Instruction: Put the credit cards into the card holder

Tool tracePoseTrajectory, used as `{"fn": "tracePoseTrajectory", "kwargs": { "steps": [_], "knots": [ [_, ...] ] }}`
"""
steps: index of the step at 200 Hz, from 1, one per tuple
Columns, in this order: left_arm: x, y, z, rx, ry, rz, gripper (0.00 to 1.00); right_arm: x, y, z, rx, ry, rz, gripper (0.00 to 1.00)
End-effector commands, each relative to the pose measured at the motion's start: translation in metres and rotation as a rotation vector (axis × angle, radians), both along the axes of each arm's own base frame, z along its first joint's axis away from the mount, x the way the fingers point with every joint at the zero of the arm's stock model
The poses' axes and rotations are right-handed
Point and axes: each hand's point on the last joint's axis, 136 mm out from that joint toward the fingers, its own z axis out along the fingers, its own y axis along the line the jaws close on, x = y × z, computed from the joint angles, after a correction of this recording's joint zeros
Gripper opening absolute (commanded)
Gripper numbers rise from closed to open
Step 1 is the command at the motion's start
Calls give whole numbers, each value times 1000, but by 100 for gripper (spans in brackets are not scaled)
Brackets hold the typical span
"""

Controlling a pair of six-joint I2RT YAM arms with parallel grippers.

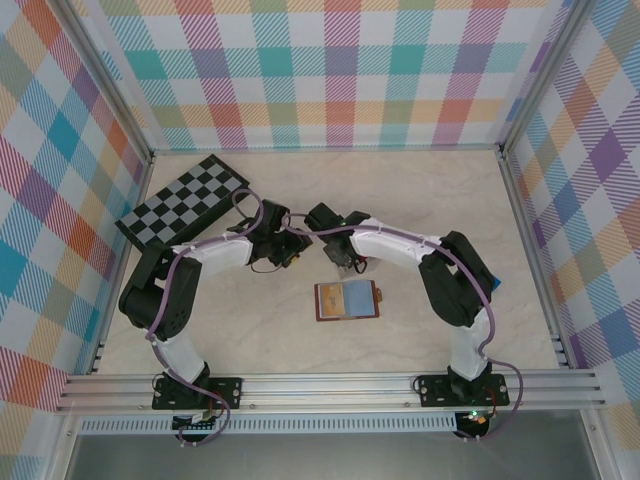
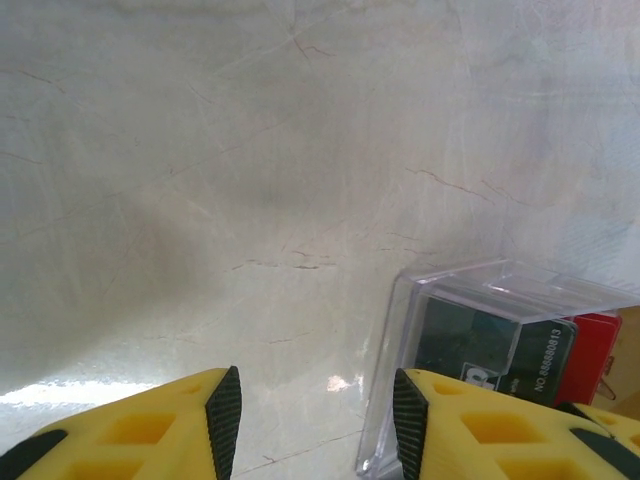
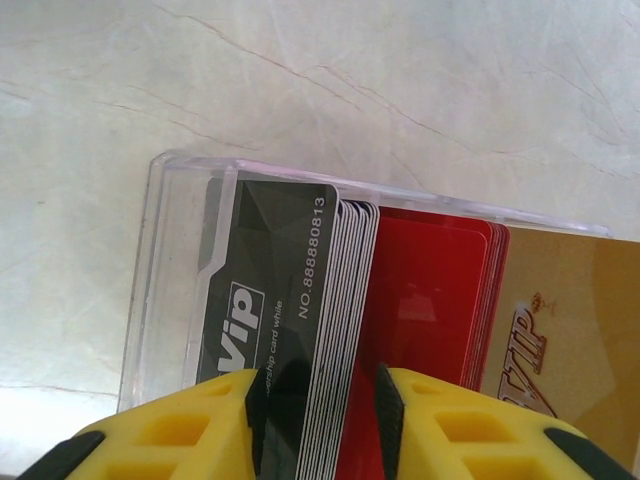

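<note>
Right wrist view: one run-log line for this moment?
right pincer: astride black cards in clear tray, grip unconfirmed | left pincer: open, empty, by tray | card holder: open on table, gold card in it

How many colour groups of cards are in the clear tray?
3, in the right wrist view: black-fronted stack at the left end of the tray, red stack beside it, gold card rightmost, running out of frame. Others may be hidden behind these.
</note>
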Motion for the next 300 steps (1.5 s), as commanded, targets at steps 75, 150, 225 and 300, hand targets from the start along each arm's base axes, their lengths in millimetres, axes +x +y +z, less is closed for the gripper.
{"fn": "tracePoseTrajectory", "kwargs": {
  "steps": [75,150,225,300],
  "knots": [
    [-5,9,-3,-3,20,25,46,4,-21,16,-18,-21,-40,19],
    [-5,9,-5,-4,27,26,46,-1,-18,18,34,16,-43,6],
    [-6,7,-8,-8,37,22,46,-14,1,10,131,121,-38,12],
    [-6,6,-10,-10,47,16,45,-13,1,1,133,159,-67,21]
  ]
}}
